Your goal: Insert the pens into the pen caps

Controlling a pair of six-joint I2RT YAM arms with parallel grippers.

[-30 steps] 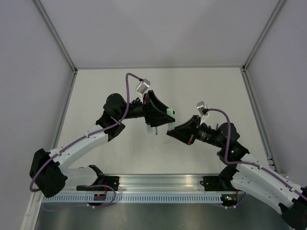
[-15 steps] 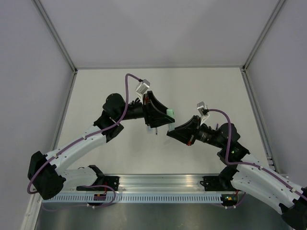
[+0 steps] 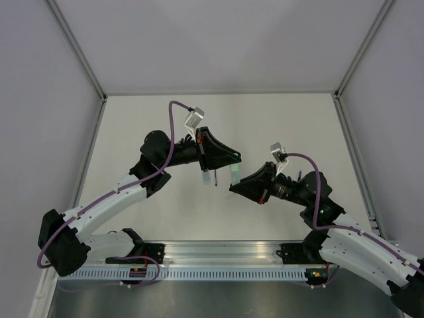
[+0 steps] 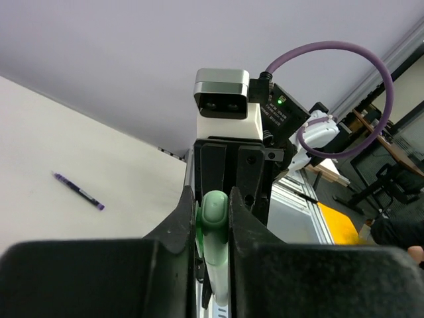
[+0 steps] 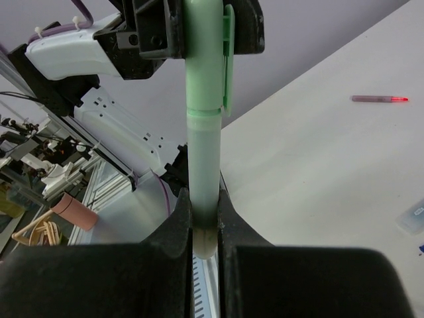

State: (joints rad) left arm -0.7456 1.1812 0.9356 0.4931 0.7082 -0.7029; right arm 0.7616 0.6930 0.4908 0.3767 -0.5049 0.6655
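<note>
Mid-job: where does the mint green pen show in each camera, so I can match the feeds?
Top external: mint green pen at centre, between the left tool and right tool.
Left wrist: bottom centre, its rounded end clamped in that tool.
Right wrist: upright down the middle.
Shared landmark: the left tool, at the pen's capped end.

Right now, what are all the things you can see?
mint green plastic pen cap: one, green, on the pen's end, held in the air
pale green plastic pen: one, green, held between both arms
thin purple pen: one, purple, lying on table
thin greyish pen with red tip: one, lying on table
pale blue plastic piece: one, on table, cut off by picture edge
white table: one
left fingers: black, shut on the cap
right fingers: black, shut on the pen
</note>
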